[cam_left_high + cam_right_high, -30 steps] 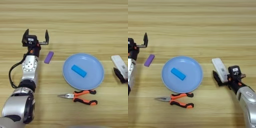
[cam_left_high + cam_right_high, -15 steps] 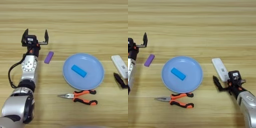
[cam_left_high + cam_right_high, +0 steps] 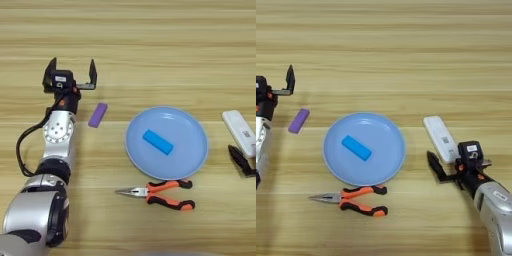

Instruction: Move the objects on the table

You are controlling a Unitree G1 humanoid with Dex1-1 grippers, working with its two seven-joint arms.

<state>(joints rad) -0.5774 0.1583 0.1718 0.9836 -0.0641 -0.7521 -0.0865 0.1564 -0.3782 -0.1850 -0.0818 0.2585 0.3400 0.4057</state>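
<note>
My left gripper [image 3: 71,73] stands open and empty at the far left, just beyond a small purple block [image 3: 98,114] that lies on the table. A small blue block [image 3: 158,142] rests inside the round light-blue plate [image 3: 190,131] at the centre. Orange-and-black pliers [image 3: 161,193] lie in front of the plate, nose pointing left. A white bar-shaped device [image 3: 440,137] lies flat to the right of the plate. My right gripper [image 3: 458,168] is open at the device's near end, its left finger [image 3: 435,167] beside the device and apart from it.
The wood-grain table [image 3: 150,45] fills the view, with bare planks across the far half. My left forearm [image 3: 56,145] runs down the left side, a black cable looping beside it. The right forearm [image 3: 496,205] enters from the bottom right corner.
My right gripper has drawn back toward me from the white device's near end, and the device stays where it lay. The left arm and the other things have not moved.
</note>
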